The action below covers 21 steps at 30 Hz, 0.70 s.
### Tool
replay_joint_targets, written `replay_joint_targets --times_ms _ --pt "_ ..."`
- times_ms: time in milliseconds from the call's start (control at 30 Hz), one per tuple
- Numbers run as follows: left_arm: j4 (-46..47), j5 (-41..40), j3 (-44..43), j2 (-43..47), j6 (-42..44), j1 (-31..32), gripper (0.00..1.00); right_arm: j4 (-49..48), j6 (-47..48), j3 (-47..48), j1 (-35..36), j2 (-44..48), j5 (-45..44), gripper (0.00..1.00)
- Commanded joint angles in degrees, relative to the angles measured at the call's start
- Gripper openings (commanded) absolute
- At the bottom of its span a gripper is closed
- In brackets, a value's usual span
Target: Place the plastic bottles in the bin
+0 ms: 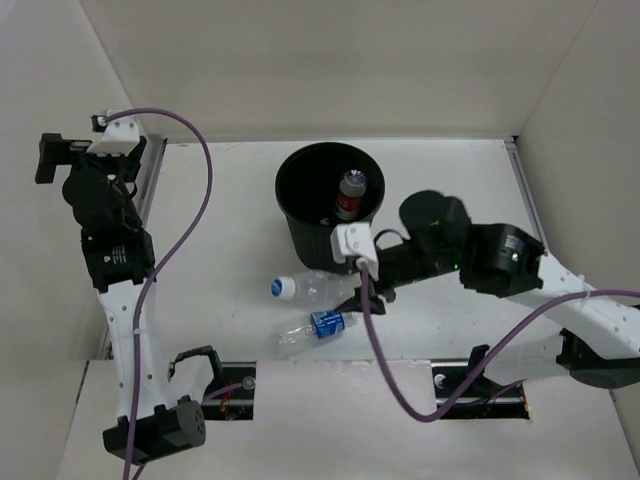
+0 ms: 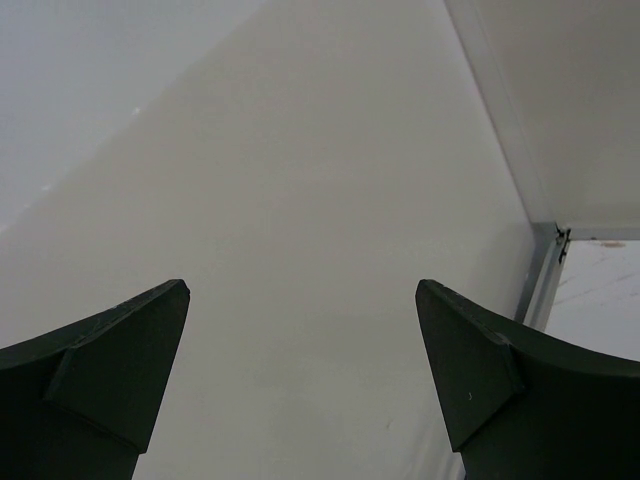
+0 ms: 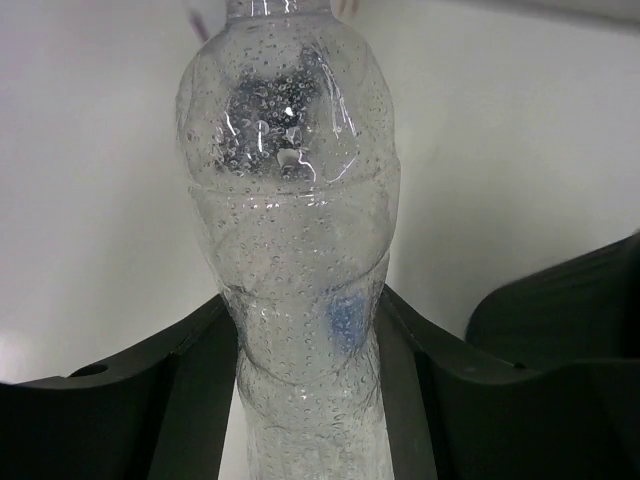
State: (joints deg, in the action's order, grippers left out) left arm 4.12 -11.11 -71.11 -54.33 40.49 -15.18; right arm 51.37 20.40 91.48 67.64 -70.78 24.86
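Overhead, a white surface (image 1: pixel 220 230) is boxed in by plain white walls (image 1: pixel 330 70) at the back and both sides, with metal rails along its left and right edges. The black bin (image 1: pixel 300 165) stands upright near the back centre. A bottle with a red label (image 1: pixel 350 195) is inside it, leaning against the right wall.

Just in front of the bin, the unlabelled clear bottle (image 1: pixel 305 288) is held sideways above the surface, white cap to the left. The right end effector (image 1: pixel 362 293) is closed around its body. The wrist view shows the misted plastic (image 3: pixel 290 220) pinched between the two dark fingers (image 3: pixel 190 400).

The blue-labelled bottle (image 1: pixel 322 325) lies just nearer, untouched.

The left end effector (image 1: pixel 48 158) is raised at the far left, jaws spread wide and empty, facing bare wall (image 2: pixel 300 150). Purple cables (image 1: pixel 200 150) loop from both arms.
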Motion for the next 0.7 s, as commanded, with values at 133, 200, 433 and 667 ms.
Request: replay_joint_targets --times_ms 133,200,433,667 --pt "2.65 2.32 7.38 4.84 -1.73 0.45 1.0 -14.69 -1.42 12.58 -12.9 -6.29 -4.28 0.1" --pt "1.51 3.81 8.97 6.59 -2.25 1.33 1.0 -19.97 -1.51 12.4 -17.21 -8.83 -6.31 0.1" --pt "-4.46 9.44 13.72 14.06 -3.05 5.99 1.0 -29.39 -1.94 13.02 -24.09 -20.43 -9.12 0.1" --pt "-11.93 12.25 13.02 18.11 -2.79 8.8 1.0 -30.2 -4.32 15.48 -25.41 -26.25 -10.01 1.0"
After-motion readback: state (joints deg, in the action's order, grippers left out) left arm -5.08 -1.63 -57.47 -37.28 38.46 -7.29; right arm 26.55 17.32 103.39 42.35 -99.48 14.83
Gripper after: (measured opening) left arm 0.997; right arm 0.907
